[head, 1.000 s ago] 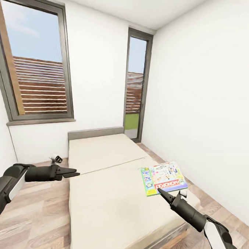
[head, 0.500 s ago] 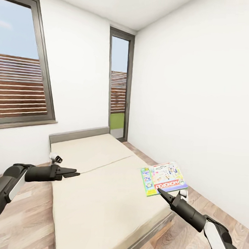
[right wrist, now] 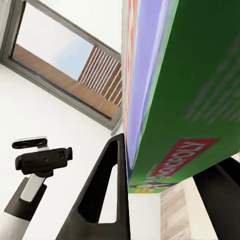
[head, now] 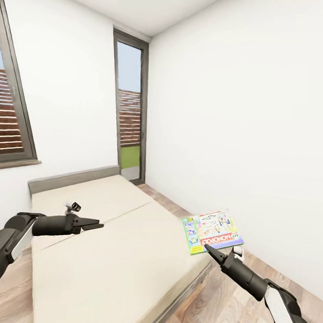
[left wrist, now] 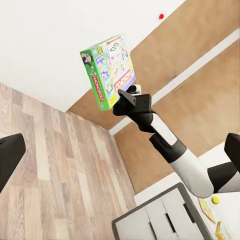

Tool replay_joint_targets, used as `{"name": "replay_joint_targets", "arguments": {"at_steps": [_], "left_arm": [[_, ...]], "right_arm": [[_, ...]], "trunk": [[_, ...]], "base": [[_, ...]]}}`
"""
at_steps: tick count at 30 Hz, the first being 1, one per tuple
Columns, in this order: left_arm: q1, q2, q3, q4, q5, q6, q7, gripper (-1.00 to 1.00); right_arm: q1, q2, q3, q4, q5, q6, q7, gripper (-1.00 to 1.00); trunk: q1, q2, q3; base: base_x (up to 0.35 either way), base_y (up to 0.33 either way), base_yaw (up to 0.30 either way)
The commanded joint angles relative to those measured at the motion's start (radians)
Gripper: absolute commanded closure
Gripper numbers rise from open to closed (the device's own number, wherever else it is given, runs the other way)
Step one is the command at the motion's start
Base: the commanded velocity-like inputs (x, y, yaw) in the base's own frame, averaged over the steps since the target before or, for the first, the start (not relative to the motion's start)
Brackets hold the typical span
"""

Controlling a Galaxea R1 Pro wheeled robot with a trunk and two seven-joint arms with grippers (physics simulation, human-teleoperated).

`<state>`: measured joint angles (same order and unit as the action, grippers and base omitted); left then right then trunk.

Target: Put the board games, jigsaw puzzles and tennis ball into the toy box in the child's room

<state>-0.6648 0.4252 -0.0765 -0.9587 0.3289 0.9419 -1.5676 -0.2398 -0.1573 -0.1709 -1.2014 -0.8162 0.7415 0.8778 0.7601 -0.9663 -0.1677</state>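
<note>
Right claw holding Monopoly box aloft beside bed; left claw empty.

Right gripper [head: 207, 249] clamped on edge of game box [head: 212, 231], fingers [right wrist: 102, 200] either side of its green rim in right wrist view; box lifted clear of bed [head: 108, 254], tilted, face up, over mattress's right edge and floor [head: 251, 262]. Left gripper [head: 91, 225] hangs over mattress's left part, nothing in it, fingers spread apart in left wrist view. Desk drawer unit [left wrist: 160, 220] w/ small yellow-green ball [left wrist: 215, 200] near it seen in left wrist view. Tall window [head: 128, 116] at far wall.
</note>
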Motion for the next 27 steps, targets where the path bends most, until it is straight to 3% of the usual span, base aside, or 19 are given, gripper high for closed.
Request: {"name": "replay_joint_targets", "arguments": {"at_steps": [1, 10, 17, 27], "left_arm": [[-0.001, 0.001, -0.003, 0.000, 0.002, 0.010, -0.003, -1.00], [-0.001, 0.001, -0.003, 0.000, 0.002, 0.009, -0.003, -1.00], [-0.001, 0.001, -0.003, 0.001, 0.002, 0.009, -0.003, -1.00], [-0.001, 0.002, -0.002, -0.001, 0.002, 0.011, -0.003, -1.00]], "right_arm": [[-0.001, 0.000, -0.001, 0.000, -0.008, 0.007, 0.001, 1.00], [-0.001, -0.001, -0.001, 0.000, -0.008, 0.007, 0.001, 1.00], [-0.001, -0.001, -0.001, 0.000, -0.008, 0.007, 0.001, 1.00], [-0.001, -0.001, -0.001, 0.000, -0.008, 0.007, 0.001, 1.00]], "trunk": [[0.000, -0.001, -0.002], [0.000, -0.001, -0.002], [0.000, -0.001, -0.002], [-0.038, 0.069, 0.030]], "base": [[0.242, -0.188, -0.281], [0.242, -0.227, -0.281], [0.069, -0.092, -0.281], [0.004, -0.006, -0.281]]}}
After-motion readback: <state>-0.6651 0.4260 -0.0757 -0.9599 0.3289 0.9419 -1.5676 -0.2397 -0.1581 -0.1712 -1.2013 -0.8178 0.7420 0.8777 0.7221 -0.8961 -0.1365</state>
